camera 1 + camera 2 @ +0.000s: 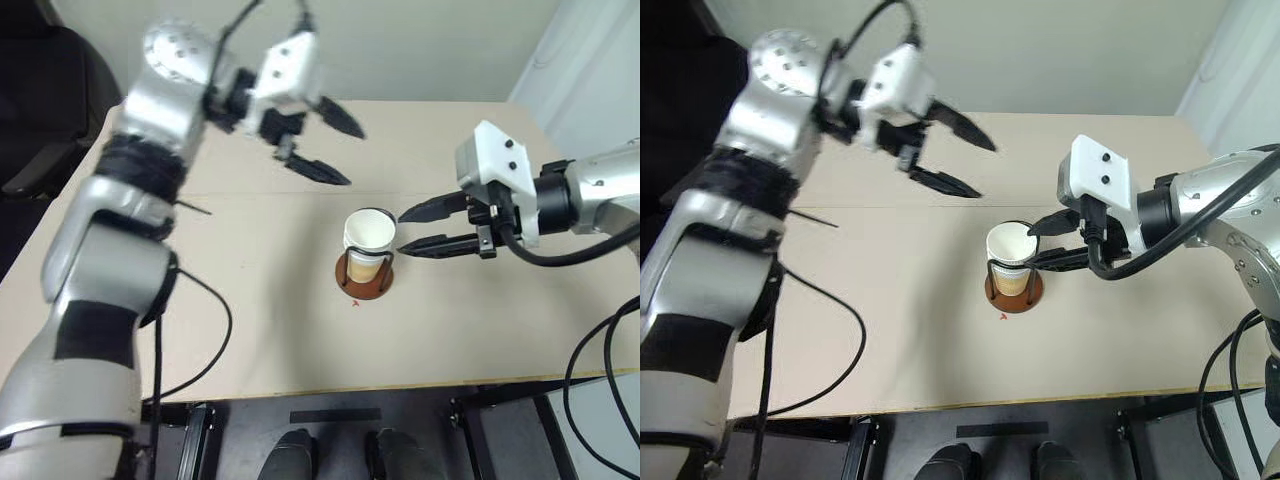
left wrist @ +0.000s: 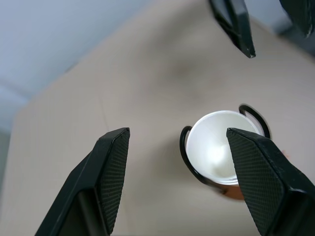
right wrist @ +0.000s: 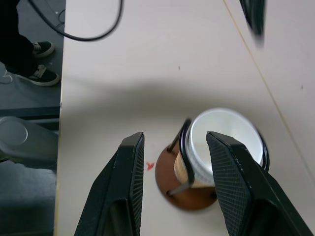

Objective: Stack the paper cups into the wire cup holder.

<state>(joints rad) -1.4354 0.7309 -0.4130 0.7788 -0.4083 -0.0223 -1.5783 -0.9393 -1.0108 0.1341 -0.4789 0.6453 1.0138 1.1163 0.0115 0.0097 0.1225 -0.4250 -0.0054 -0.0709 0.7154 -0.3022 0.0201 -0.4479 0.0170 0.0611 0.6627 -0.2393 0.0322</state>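
Looks along the right gripper (image 3: 172,162), fingers (image 3: 125,187) apart, empty. Beyond them, cups (image 3: 224,142) nested in the holder (image 3: 184,189), white inside facing up, tan wall between black wire loops, on the reddish-brown disc. Small red mark (image 3: 149,166) on the table (image 3: 147,59) just beside the disc. Cable (image 3: 78,29) and shoes (image 3: 42,59) past the table edge. Another dark fingertip (image 3: 253,17) far off.

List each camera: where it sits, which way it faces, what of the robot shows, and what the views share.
Left eye view: on the head, looking down at the table; both arms show, left pincer open, right pincer open beside the paper cups.
Right eye view: the same scene.
Left wrist view: above the wire cup holder, looking down between its own fingers.
Right wrist view: beside the holder, its fingers framing it.
Shared: cups in holder.
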